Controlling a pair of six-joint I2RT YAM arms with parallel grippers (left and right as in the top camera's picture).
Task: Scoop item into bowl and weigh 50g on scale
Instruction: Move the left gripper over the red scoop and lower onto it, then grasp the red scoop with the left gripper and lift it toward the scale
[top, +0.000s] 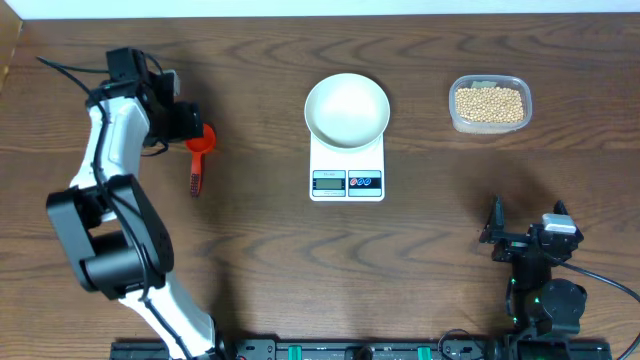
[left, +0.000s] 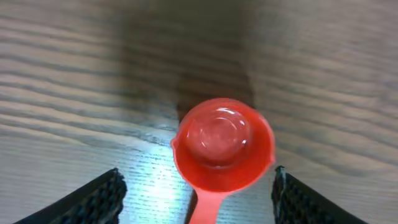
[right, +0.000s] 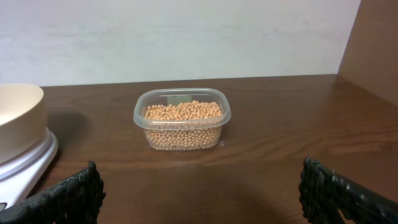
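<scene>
Overhead: the bowl sits on the scale. The beans fill a clear container to the scale's right, and a red scoop lies to its left.

Left wrist: the left claw straddles the scoop (jaws wide, touching nothing).

Right wrist: the right claw gapes fully, empty, right of the scale.

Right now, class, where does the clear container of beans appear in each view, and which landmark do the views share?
Overhead: clear container at upper right.
Left wrist: not in it.
Right wrist: container at centre.
Shared landmark: white bowl on the scale, to the container's left in both.
</scene>
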